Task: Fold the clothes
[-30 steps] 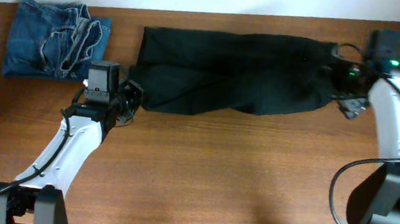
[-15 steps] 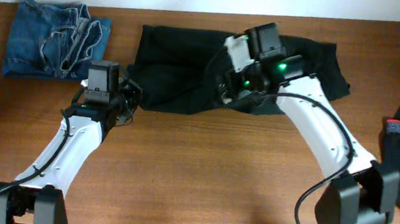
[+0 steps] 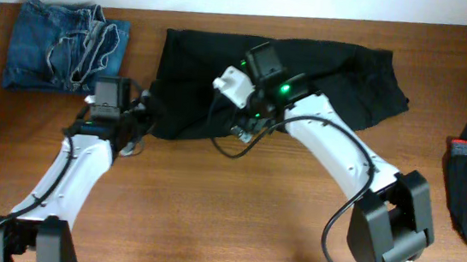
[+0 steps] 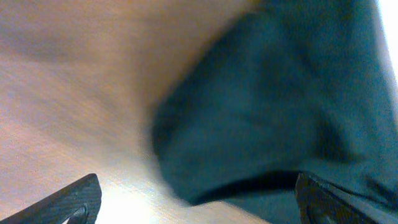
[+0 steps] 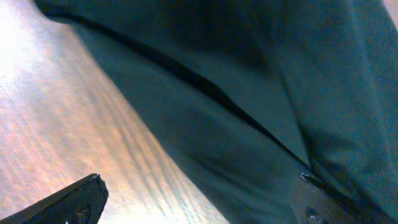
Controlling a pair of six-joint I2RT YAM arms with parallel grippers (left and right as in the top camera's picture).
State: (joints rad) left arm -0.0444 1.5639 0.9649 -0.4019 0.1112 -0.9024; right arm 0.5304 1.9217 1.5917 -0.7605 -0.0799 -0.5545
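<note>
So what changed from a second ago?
The left gripper opened and let go of the black trousers' corner. The right gripper, open throughout, swung from the trousers' right end leftward to their middle. The trousers and the jeans stayed put.

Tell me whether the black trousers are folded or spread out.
Partly folded: the black trousers lie stretched long, yet the right wrist view shows one layer overlapping another.

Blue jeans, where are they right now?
Overhead view: the blue jeans sit at the top-left of the table, just left of the black trousers.
</note>
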